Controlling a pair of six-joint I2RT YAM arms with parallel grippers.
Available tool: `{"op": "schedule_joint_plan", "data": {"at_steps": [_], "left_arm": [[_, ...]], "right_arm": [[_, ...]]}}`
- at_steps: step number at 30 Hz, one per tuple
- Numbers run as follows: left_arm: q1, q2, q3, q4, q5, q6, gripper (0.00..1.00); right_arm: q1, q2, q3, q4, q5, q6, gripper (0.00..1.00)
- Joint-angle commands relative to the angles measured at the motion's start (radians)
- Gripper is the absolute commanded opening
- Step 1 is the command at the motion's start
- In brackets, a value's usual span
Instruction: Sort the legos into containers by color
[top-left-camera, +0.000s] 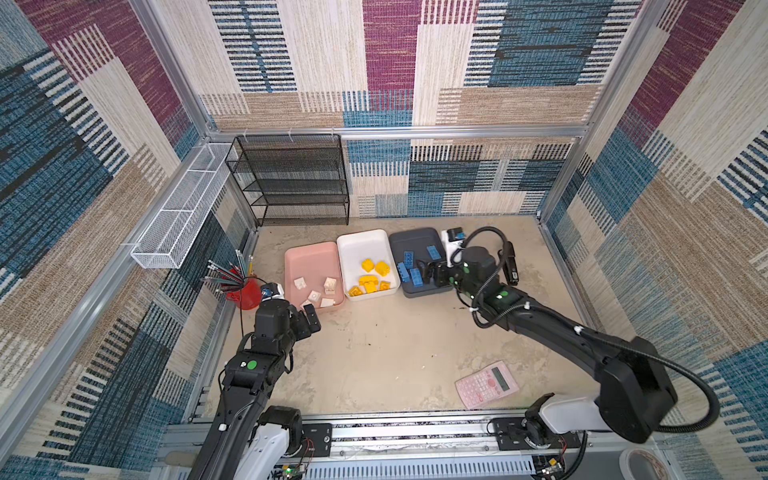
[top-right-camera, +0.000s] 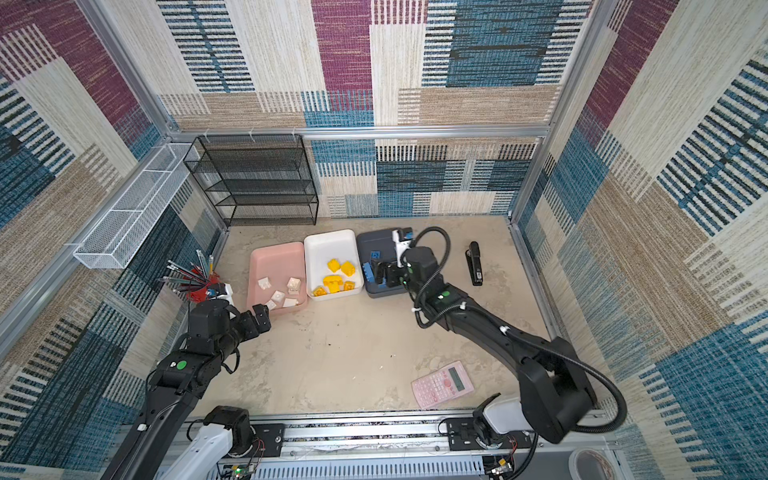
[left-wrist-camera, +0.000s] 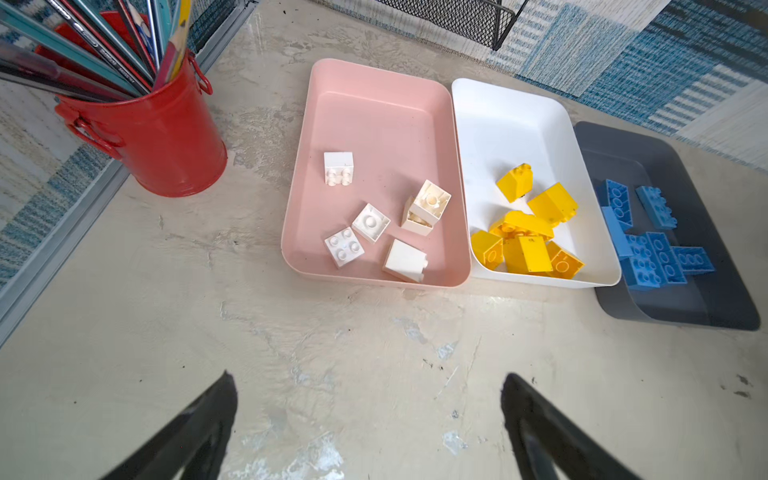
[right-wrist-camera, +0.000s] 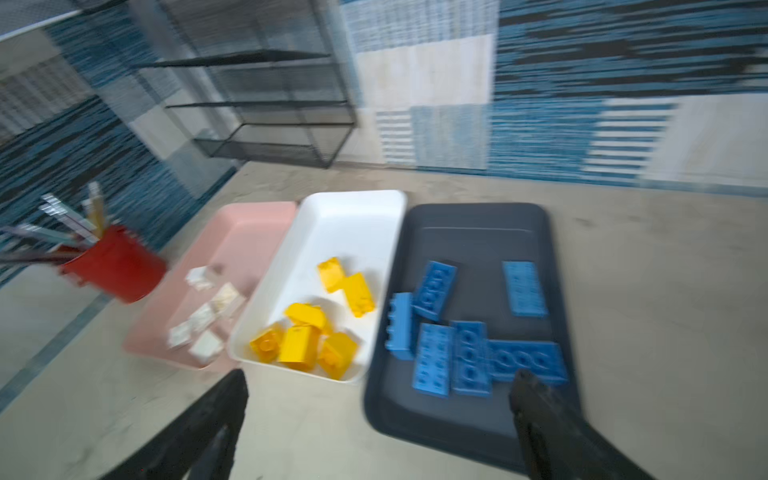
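done: white bricks (left-wrist-camera: 370, 222) in pink tray (left-wrist-camera: 374, 116), yellow bricks (left-wrist-camera: 528, 245) in white tray (left-wrist-camera: 511, 112), blue bricks (left-wrist-camera: 656, 257) in grey tray (left-wrist-camera: 685, 307) | to do: none seen | my left pincer (left-wrist-camera: 365, 378), right pincer (right-wrist-camera: 380, 374): spread, empty

1. Black boxy links on left arm (top-left-camera: 239, 411), one green dot (top-left-camera: 251, 365) well behind left fingers (left-wrist-camera: 199, 432).
2. Black, tapered to blunt tips: left gripper (left-wrist-camera: 368, 375).
3. White-and-blue camera block (top-left-camera: 272, 291) just behind left fingers.
4. Black right arm (top-left-camera: 552, 332) with bulky elbow; ribbed black cable (top-left-camera: 715, 405) looped far behind right fingers (right-wrist-camera: 548, 432), bound with white ties (top-left-camera: 577, 330).
5. Small green dots (top-left-camera: 503, 295) close behind right fingers.
6. Same black tapered shape on right gripper (right-wrist-camera: 381, 373).
7. White base links (top-left-camera: 573, 411) farthest from fingers, thin red and black wires (top-left-camera: 309, 446) alongside.
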Motion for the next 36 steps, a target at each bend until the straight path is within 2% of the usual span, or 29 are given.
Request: {"op": "schedule_joint_plan", "data": {"at_steps": [1, 5, 7, 10, 14, 16, 18, 20, 22, 23, 25, 26, 28, 30, 36], "left_arm": [[0.000, 0.059, -0.056, 0.197, -0.030, 0.079, 0.99], [0.006, 0.277, -0.100, 0.404, -0.062, 0.181, 0.99], [0.016, 0.393, -0.070, 0.457, -0.038, 0.243, 1.00], [0.017, 0.520, -0.041, 0.559, -0.058, 0.322, 1.00], [0.018, 0.630, -0.107, 0.843, -0.058, 0.396, 1.00], [0.020, 0.687, -0.132, 0.971, -0.050, 0.412, 0.99], [0.023, 0.738, -0.098, 0.994, -0.021, 0.446, 0.99], [0.022, 0.791, -0.064, 1.015, -0.048, 0.505, 1.00], [0.060, 0.821, -0.089, 1.110, -0.030, 0.474, 1.00], [0.094, 0.817, -0.092, 1.098, -0.019, 0.427, 1.00], [0.147, 0.807, -0.135, 1.194, 0.060, 0.390, 1.00], [0.157, 0.809, -0.150, 1.198, 0.083, 0.385, 1.00], [0.158, 0.811, -0.163, 1.228, 0.102, 0.392, 1.00], [0.158, 0.809, -0.168, 1.231, 0.102, 0.393, 1.00], [0.157, 0.808, -0.191, 1.270, 0.100, 0.394, 1.00]], "right_arm": [[-0.108, -0.115, -0.180, 0.173, 0.162, -0.039, 0.99], [-0.239, -0.174, -0.387, 0.353, 0.269, -0.144, 0.99], [-0.274, -0.179, -0.455, 0.437, 0.278, -0.178, 0.99], [-0.325, -0.171, -0.581, 0.641, 0.280, -0.216, 0.99], [-0.386, -0.040, -0.710, 0.998, 0.268, -0.270, 0.99], [-0.395, -0.004, -0.716, 1.079, 0.258, -0.295, 0.99], [-0.425, 0.092, -0.744, 1.278, 0.208, -0.271, 0.99], [-0.440, 0.199, -0.711, 1.325, 0.155, -0.284, 0.99], [-0.473, 0.162, -0.656, 1.142, 0.084, -0.252, 0.99], [-0.480, 0.193, -0.661, 1.189, 0.078, -0.249, 0.99], [-0.480, 0.256, -0.687, 1.320, 0.084, -0.258, 0.99], [-0.480, 0.217, -0.678, 1.228, 0.081, -0.248, 0.98], [-0.480, 0.245, -0.686, 1.294, 0.086, -0.254, 0.99], [-0.480, 0.224, -0.680, 1.247, 0.085, -0.251, 0.99], [-0.477, 0.233, -0.697, 1.300, 0.092, -0.252, 0.99]]}}
